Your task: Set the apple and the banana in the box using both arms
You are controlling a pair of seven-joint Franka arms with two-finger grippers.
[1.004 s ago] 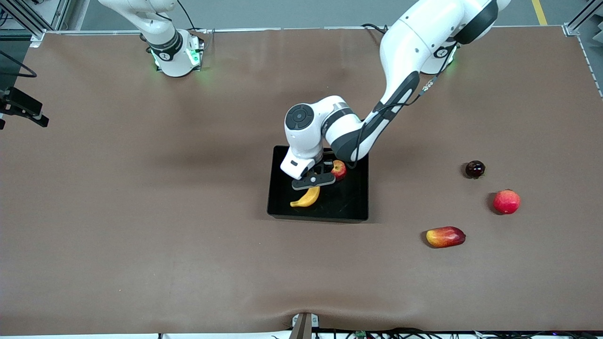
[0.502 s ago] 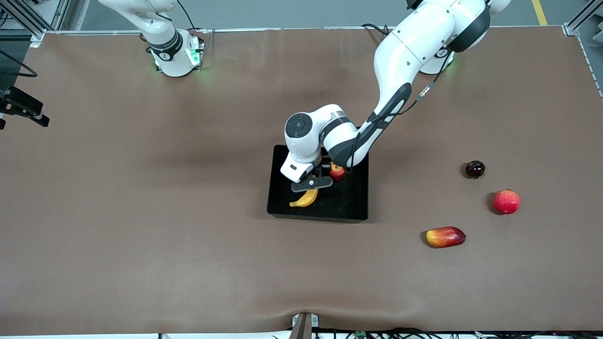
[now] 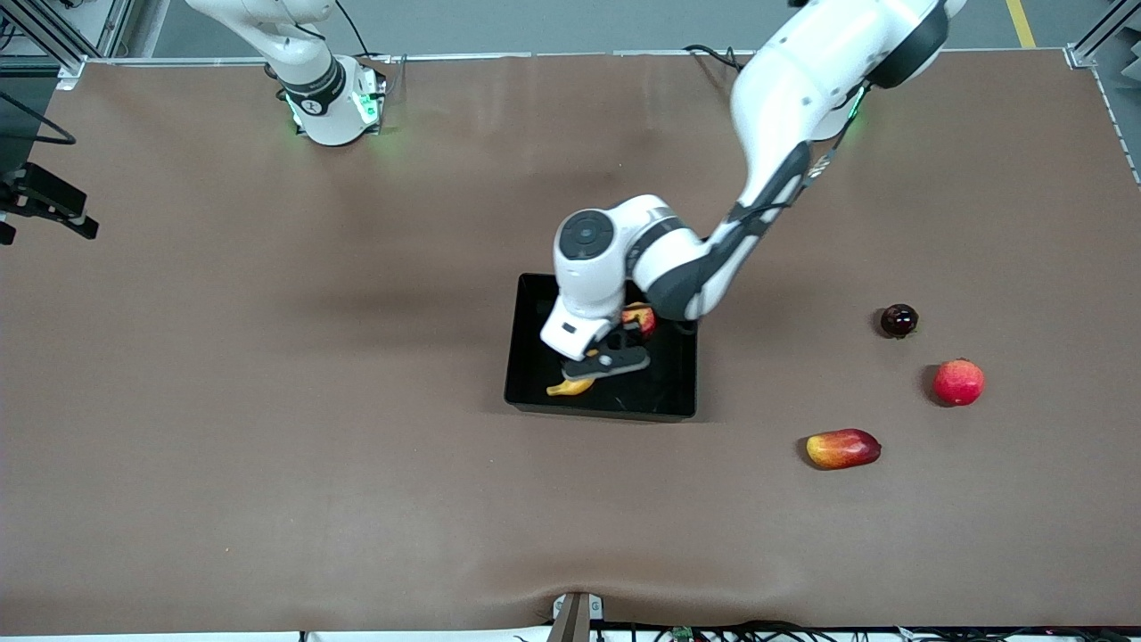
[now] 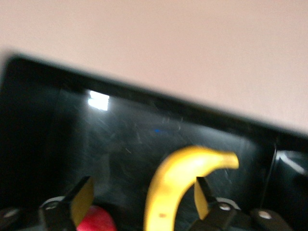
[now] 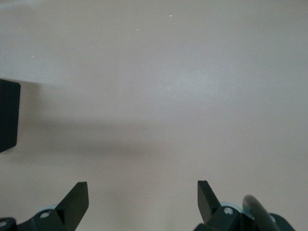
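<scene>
The black box (image 3: 528, 399) lies mid-table. The banana (image 3: 570, 387) lies in it, mostly hidden under my left gripper (image 3: 606, 361). The apple (image 3: 640, 319) lies in the box too, partly hidden by the left wrist. In the left wrist view the left gripper (image 4: 142, 199) is open well above the box floor (image 4: 125, 139). The banana (image 4: 178, 187) and the apple (image 4: 96, 221) show between its fingers, untouched. My right gripper (image 5: 142, 197) is open and empty over bare table, with a corner of the box (image 5: 7, 115) in its view. It shows at the left edge of the front view.
Toward the left arm's end of the table lie a small dark red fruit (image 3: 898, 320), a larger pinkish-red round fruit (image 3: 958, 382) and an oblong red-and-yellow fruit (image 3: 842, 448). The right arm's base (image 3: 330, 98) stands at the table's back edge.
My left gripper has shifted a little over the box, toward the front camera and the left arm's end, and now covers more of the banana. The right arm has not moved.
</scene>
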